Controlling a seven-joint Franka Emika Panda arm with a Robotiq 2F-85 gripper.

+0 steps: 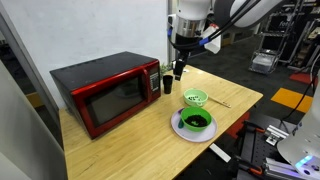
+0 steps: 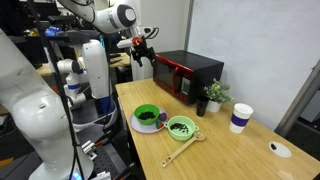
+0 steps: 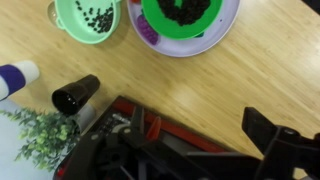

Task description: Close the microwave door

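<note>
The red microwave (image 1: 105, 92) stands at one end of the desk (image 1: 140, 142), and its door looks shut. The end effector (image 1: 179, 70) hangs just beside the microwave's corner, well away from a black cup (image 1: 168, 85). Its fingers are apart and hold nothing.

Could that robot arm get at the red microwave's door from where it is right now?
Probably yes. The tool hangs in open air close beside the microwave, with nothing between them. The black cup stands low on the table near the microwave's control panel, off to one side of the tool.
</note>
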